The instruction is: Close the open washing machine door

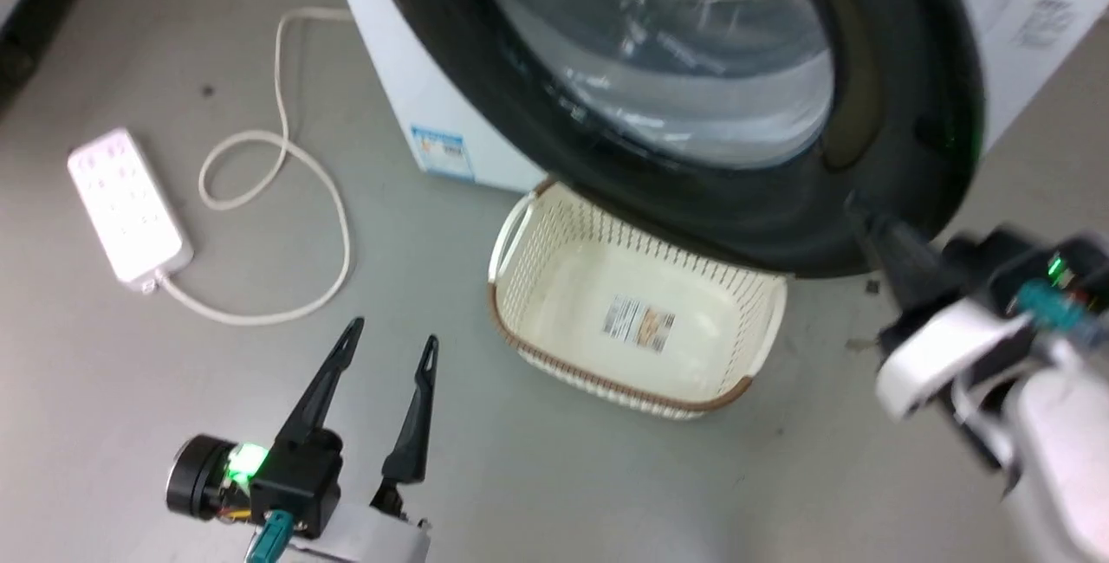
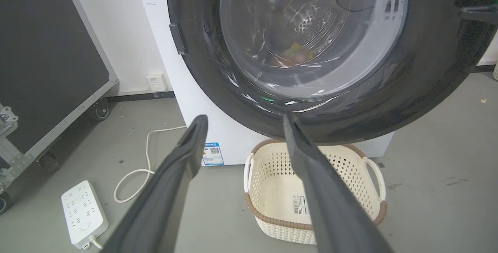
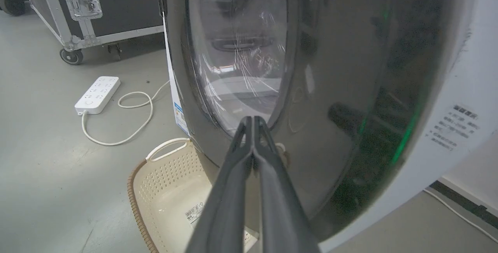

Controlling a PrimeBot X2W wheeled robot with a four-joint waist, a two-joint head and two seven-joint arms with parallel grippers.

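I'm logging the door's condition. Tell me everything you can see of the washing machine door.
The washing machine door is large and round, with a wide glossy black rim around a bulging clear glass window streaked with reflections. A small dark block sits on its rim's edge. It stands upright, close to the white machine front; whether it is latched cannot be told. The right gripper, shut, seems to press on its lower rim.
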